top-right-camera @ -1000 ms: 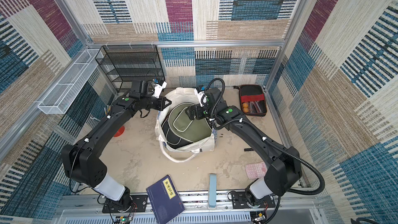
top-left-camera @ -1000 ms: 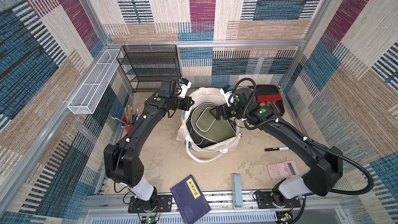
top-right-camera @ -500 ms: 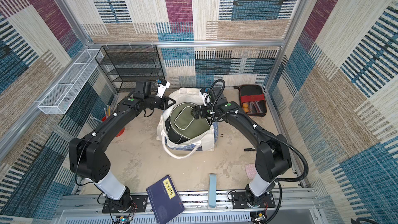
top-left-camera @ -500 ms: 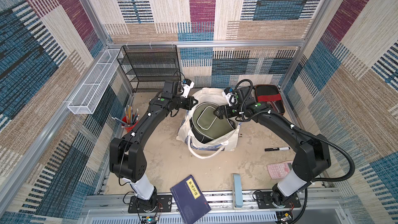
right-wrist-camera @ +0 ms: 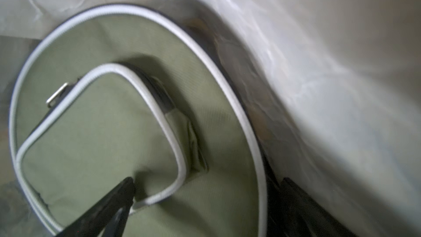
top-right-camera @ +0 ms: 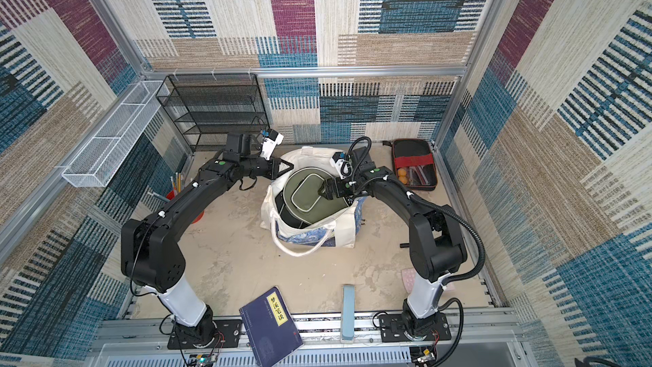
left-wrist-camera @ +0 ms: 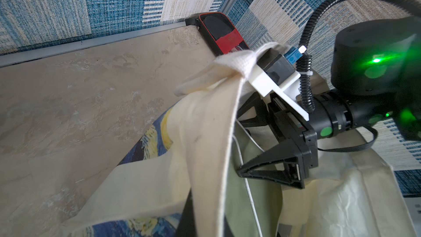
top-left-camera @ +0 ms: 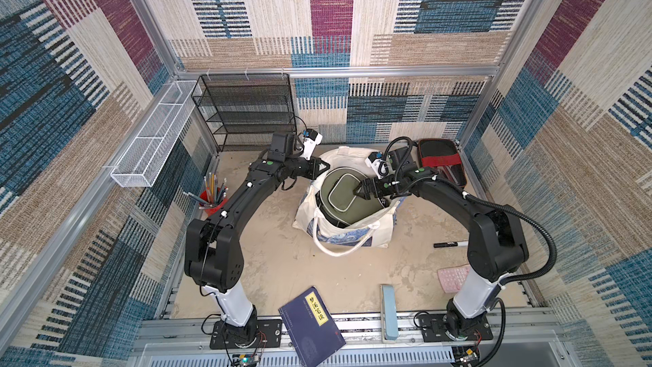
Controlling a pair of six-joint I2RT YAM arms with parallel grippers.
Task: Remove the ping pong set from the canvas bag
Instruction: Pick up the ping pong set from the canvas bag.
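Left gripper (top-left-camera: 319, 167) is clamping canvas bag (top-left-camera: 382, 227) rim, right gripper (top-left-camera: 356, 192) is hovering open on olive cover (top-left-camera: 337, 194); next needs closing, lifting.

One bag (top-left-camera: 379, 229), one olive cover (top-left-camera: 338, 192), one book (top-left-camera: 312, 326).

**Soft Cloth, Hard Plastic**

The bag (top-left-camera: 379, 229) is rough, matt cream cloth, creased beside the right gripper (left-wrist-camera: 238, 140). That gripper is matt black plastic. Under it, the green cover (right-wrist-camera: 114, 133) is fine matt cloth with a smooth pale edge and a small shiny metal zip tab (right-wrist-camera: 57, 95). Behind the left gripper (top-left-camera: 321, 167), the rack (top-left-camera: 247, 114) is black metal mesh. The table (top-left-camera: 275, 259) looks rough and patchy.
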